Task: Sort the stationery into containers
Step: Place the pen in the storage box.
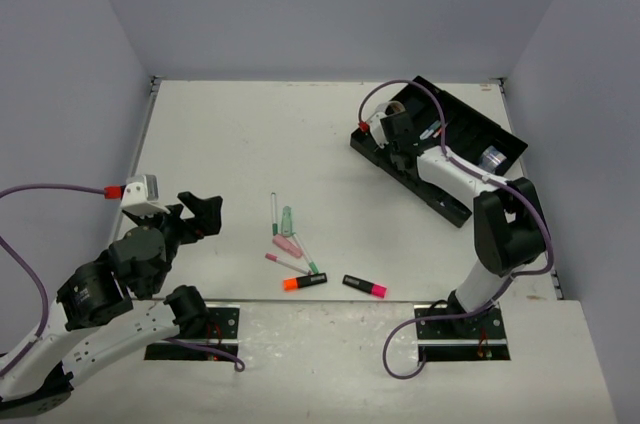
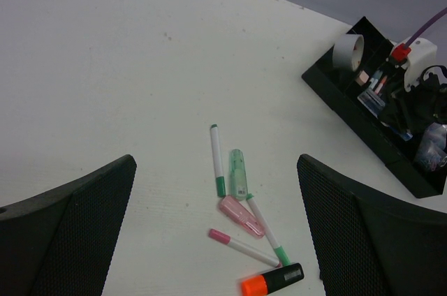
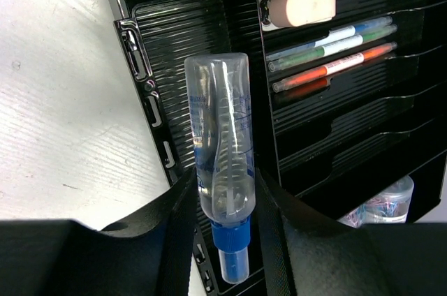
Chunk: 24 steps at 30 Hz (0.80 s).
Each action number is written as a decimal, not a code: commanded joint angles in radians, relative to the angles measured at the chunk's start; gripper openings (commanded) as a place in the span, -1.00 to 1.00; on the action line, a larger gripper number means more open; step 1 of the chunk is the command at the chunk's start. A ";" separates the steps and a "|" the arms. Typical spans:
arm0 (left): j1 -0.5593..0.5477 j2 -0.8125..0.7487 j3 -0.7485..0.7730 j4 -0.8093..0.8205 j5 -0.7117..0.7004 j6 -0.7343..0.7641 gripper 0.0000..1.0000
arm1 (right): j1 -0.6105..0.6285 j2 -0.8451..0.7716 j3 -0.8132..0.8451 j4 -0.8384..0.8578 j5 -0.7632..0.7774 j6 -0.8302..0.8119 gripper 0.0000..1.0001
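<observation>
My right gripper [image 3: 223, 191] is opening around a clear glue bottle [image 3: 220, 128] with a blue cap, lengthwise over the black divided tray [image 3: 174, 38] at the back right [image 1: 500, 139]. In the tray lie a pink eraser [image 3: 300, 4] and several pens [image 3: 335, 48]. On the table's middle lie thin pens [image 2: 217, 160], a green corrector [image 2: 238, 174], a pink one [image 2: 242, 216], an orange-ended highlighter [image 2: 272, 279] and a pink-ended highlighter [image 1: 365, 285]. My left gripper [image 2: 215, 163] hangs open above and left of this pile [image 1: 195, 214].
A grey tape ring [image 2: 348, 52] stands in the tray's far end. A shiny clear tub [image 3: 387, 202] sits at the tray's other end. Grey walls close in the white table on three sides. The right arm [image 1: 505, 224] reaches over the tray.
</observation>
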 commanded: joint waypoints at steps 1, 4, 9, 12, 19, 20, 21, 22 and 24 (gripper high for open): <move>0.001 0.003 -0.005 0.037 -0.010 0.023 1.00 | -0.005 -0.028 0.063 0.005 0.004 -0.010 -0.19; 0.001 0.005 -0.004 0.036 -0.010 0.023 1.00 | -0.004 -0.034 0.068 0.001 0.010 -0.007 -0.02; 0.001 0.009 -0.002 0.037 -0.010 0.023 1.00 | -0.006 -0.031 0.082 -0.011 0.023 0.004 0.51; 0.001 0.011 -0.004 0.036 -0.012 0.023 1.00 | -0.005 -0.033 0.100 -0.035 0.023 0.031 0.51; 0.001 0.031 -0.002 0.037 -0.012 0.022 1.00 | 0.119 -0.165 0.114 -0.095 -0.007 0.167 0.78; 0.001 0.036 -0.002 0.036 -0.014 0.021 1.00 | 0.195 -0.209 0.098 -0.101 0.058 0.204 0.87; 0.002 0.039 -0.001 0.035 -0.017 0.019 1.00 | 0.271 -0.243 0.090 -0.115 0.154 0.250 0.94; 0.002 0.044 -0.001 0.033 -0.018 0.016 1.00 | 0.332 -0.270 0.074 -0.117 0.233 0.290 0.97; 0.001 0.055 0.002 0.025 -0.024 0.005 1.00 | 0.414 -0.321 0.005 -0.044 0.330 0.446 0.98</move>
